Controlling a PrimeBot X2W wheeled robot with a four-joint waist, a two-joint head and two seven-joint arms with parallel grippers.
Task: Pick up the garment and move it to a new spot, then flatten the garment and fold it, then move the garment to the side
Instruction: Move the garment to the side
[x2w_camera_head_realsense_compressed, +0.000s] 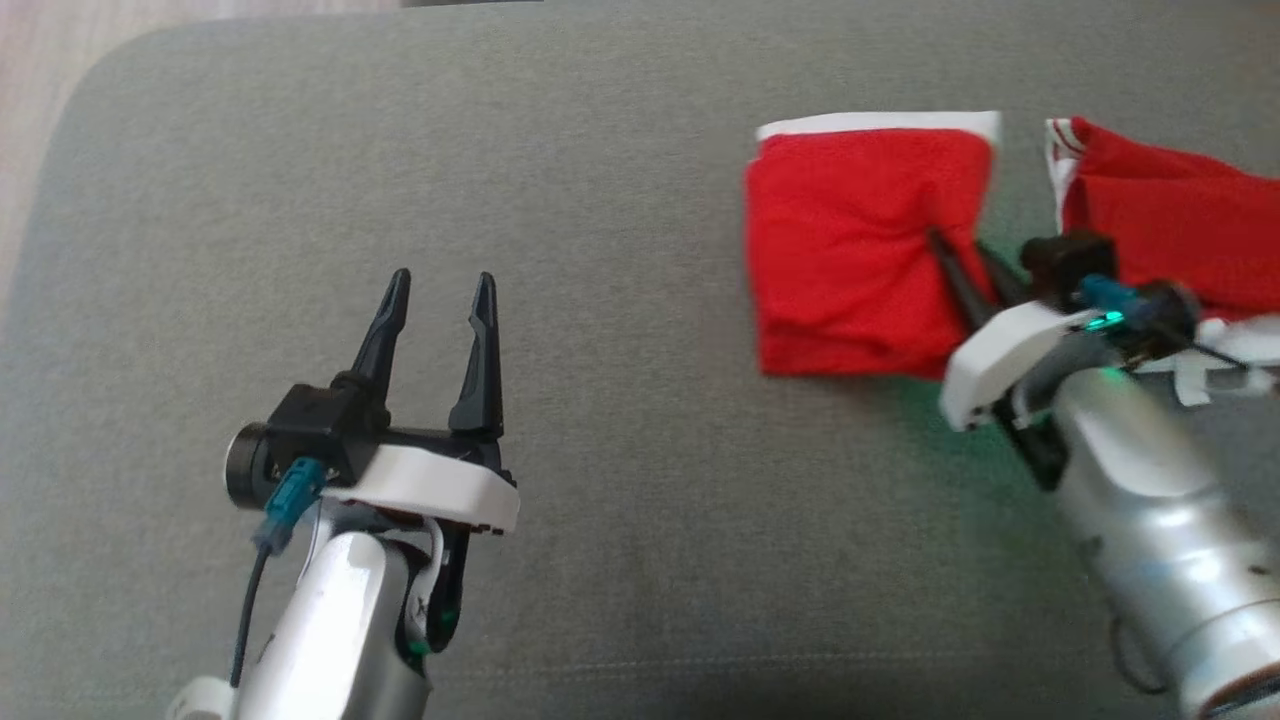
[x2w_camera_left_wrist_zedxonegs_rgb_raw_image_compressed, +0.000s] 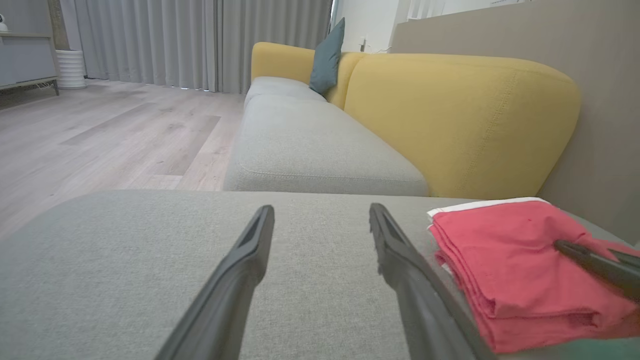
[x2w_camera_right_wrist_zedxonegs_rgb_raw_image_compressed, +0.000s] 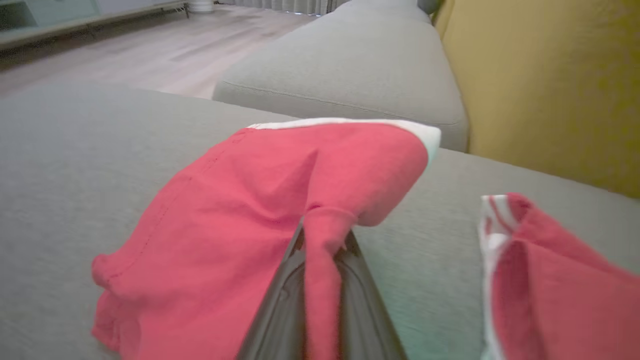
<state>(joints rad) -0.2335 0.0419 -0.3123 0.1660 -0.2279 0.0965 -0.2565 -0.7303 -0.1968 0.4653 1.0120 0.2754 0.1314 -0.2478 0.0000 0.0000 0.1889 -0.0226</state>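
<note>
The garment (x2w_camera_head_realsense_compressed: 850, 260) is red with a white band and lies folded into a rough square on the right part of the grey cushion (x2w_camera_head_realsense_compressed: 620, 420). My right gripper (x2w_camera_head_realsense_compressed: 958, 250) is shut on a pinch of its cloth at the right edge. In the right wrist view that red fabric (x2w_camera_right_wrist_zedxonegs_rgb_raw_image_compressed: 240, 215) is drawn up between the closed fingers (x2w_camera_right_wrist_zedxonegs_rgb_raw_image_compressed: 280, 310). My left gripper (x2w_camera_head_realsense_compressed: 443, 285) hovers open over bare cushion at the lower left, well apart from the garment. The left wrist view has the garment (x2w_camera_left_wrist_zedxonegs_rgb_raw_image_compressed: 505, 260) to the right of its open fingers (x2w_camera_left_wrist_zedxonegs_rgb_raw_image_compressed: 235, 280).
A second red cloth with white trim (x2w_camera_head_realsense_compressed: 1170, 220) lies crumpled just right of the garment, also in the right wrist view (x2w_camera_right_wrist_zedxonegs_rgb_raw_image_compressed: 555, 280). Beyond the cushion stands a sofa with a grey seat (x2w_camera_left_wrist_zedxonegs_rgb_raw_image_compressed: 310, 145) and yellow back (x2w_camera_left_wrist_zedxonegs_rgb_raw_image_compressed: 460, 115). Wooden floor (x2w_camera_left_wrist_zedxonegs_rgb_raw_image_compressed: 100, 135) lies to the left.
</note>
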